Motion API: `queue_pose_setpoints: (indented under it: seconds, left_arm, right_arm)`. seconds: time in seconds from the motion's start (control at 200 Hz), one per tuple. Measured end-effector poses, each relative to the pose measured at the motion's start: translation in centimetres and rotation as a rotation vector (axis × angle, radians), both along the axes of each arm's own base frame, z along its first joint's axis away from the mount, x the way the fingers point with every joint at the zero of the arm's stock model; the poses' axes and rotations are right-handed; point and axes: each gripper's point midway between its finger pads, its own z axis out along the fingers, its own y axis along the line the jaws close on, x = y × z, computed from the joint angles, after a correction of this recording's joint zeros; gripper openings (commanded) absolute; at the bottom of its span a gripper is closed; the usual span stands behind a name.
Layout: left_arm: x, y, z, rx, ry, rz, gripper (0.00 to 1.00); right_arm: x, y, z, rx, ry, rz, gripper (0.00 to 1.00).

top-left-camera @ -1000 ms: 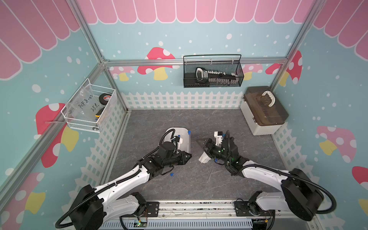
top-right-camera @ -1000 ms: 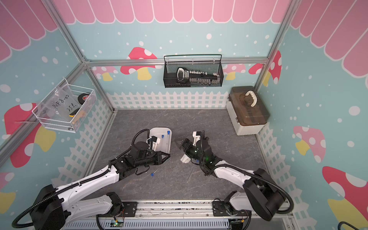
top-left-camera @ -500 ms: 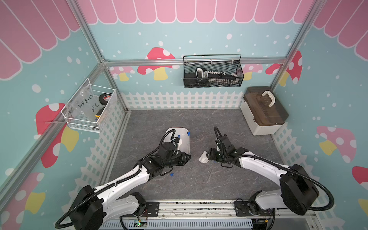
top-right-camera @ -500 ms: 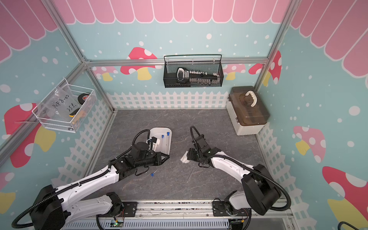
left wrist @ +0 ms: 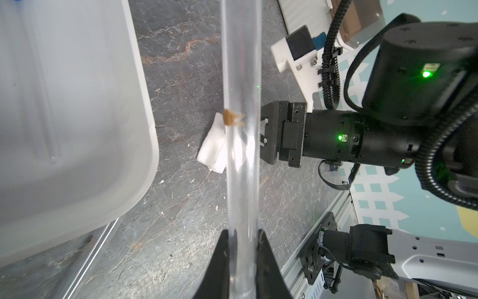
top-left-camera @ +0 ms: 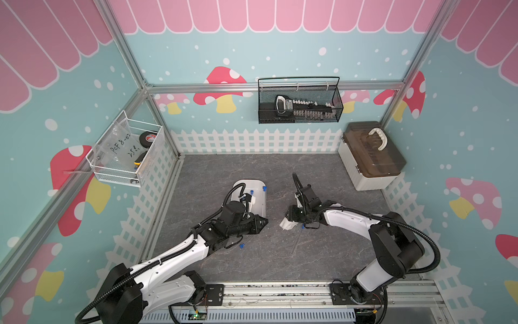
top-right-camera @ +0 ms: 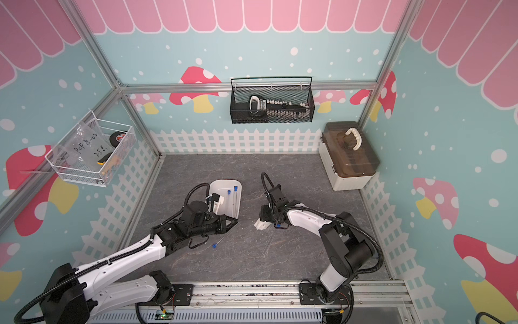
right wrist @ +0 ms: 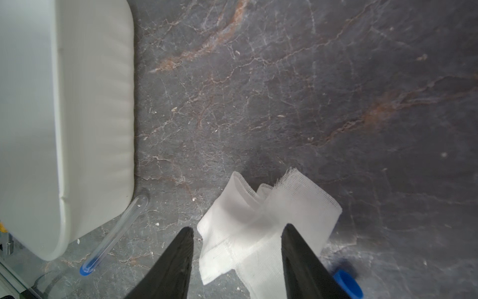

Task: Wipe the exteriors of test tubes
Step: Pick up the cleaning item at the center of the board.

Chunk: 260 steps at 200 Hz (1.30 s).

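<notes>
Test tubes (right wrist: 113, 233) looked thin, long and glass-clear, with rounded closed ends and small blue caps where the tops showed. Nearest the robot, one tube (top-right-camera: 219, 241) lay flat on the grey counter (top-right-camera: 196, 174) just off the near right corner of the white tray (right wrist: 93, 103), its cap pointing toward the robot. A second tube (top-left-camera: 296, 241) lay on the counter off to the tray's right, so transparent that it was little more than a faint line. Its blue cap (right wrist: 346, 283) sat just beside a crumpled white cloth (right wrist: 263, 220). The right pincer (right wrist: 238, 227) stood spread astride that cloth, one finger clear of the cloth's edge and the other over it, without pinching it. The left pincer (left wrist: 242, 238) was pressed onto a third tube (left wrist: 240, 168) close to its rounded end, carrying it beside the tray's right side. A small brown speck (left wrist: 229, 121) clung to the tube's wall partway along. Farthest off, a fourth tube (top-right-camera: 229, 200) lay inside the tray, its cap at the far end.
</notes>
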Motion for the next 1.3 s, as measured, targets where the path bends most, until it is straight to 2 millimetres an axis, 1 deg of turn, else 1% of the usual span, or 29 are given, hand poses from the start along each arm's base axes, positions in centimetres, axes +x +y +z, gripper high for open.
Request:
queue_pose_setpoints:
  seconds: [0.18,0.32,0.485,0.56,0.59,0.806,0.886,0.931,0.976,1.041,1.106,1.246,1.301]
  left_arm:
    - [0.0,0.0,0.0,0.000,0.001,0.000,0.09]
    - [0.0,0.0,0.0,-0.001,0.000,0.000,0.09]
    - [-0.1,0.1,0.0,-0.002,-0.002,0.000,0.09]
    - [-0.1,0.1,0.0,-0.002,-0.002,0.000,0.09]
    - [-0.1,0.1,0.0,-0.002,-0.002,0.000,0.09]
    - [-0.1,0.1,0.0,-0.002,-0.001,0.000,0.09]
    - [-0.1,0.1,0.0,-0.001,-0.001,0.000,0.09]
    - [-0.1,0.1,0.0,-0.001,-0.001,0.000,0.10]
    - [-0.1,0.1,0.0,-0.001,-0.001,-0.001,0.10]
    - [-0.1,0.0,0.0,-0.002,0.000,-0.002,0.10]
    - [-0.1,0.0,-0.1,-0.001,0.004,-0.006,0.10]
    - [-0.1,-0.3,-0.9,0.006,0.025,-0.016,0.10]
    - [-0.1,-0.5,-1.2,0.009,0.034,-0.022,0.10]
  right_arm:
    - [0.0,0.4,-1.1,0.019,0.028,0.010,0.53]
    - [-0.2,0.8,-1.7,0.050,0.033,0.015,0.42]
    - [0.1,1.4,-1.3,0.084,0.016,0.023,0.24]
    - [0.2,1.6,-1.2,0.096,0.014,0.021,0.10]
    - [0.3,1.7,-1.2,0.098,0.012,0.026,0.00]
    - [0.3,1.9,-1.2,0.108,0.011,0.029,0.00]
    - [0.2,2.0,-0.5,0.123,0.005,0.030,0.00]
    - [0.2,2.2,0.4,0.142,-0.007,0.032,0.00]
    - [0.2,2.3,1.9,0.169,-0.029,0.035,0.00]
    - [0.1,2.5,4.9,0.212,-0.076,0.043,0.00]
    - [0.2,2.7,8.7,0.255,-0.137,0.052,0.00]
    - [1.1,3.2,19.0,0.372,-0.311,0.076,0.00]
    - [1.4,3.2,22.2,0.409,-0.366,0.082,0.00]
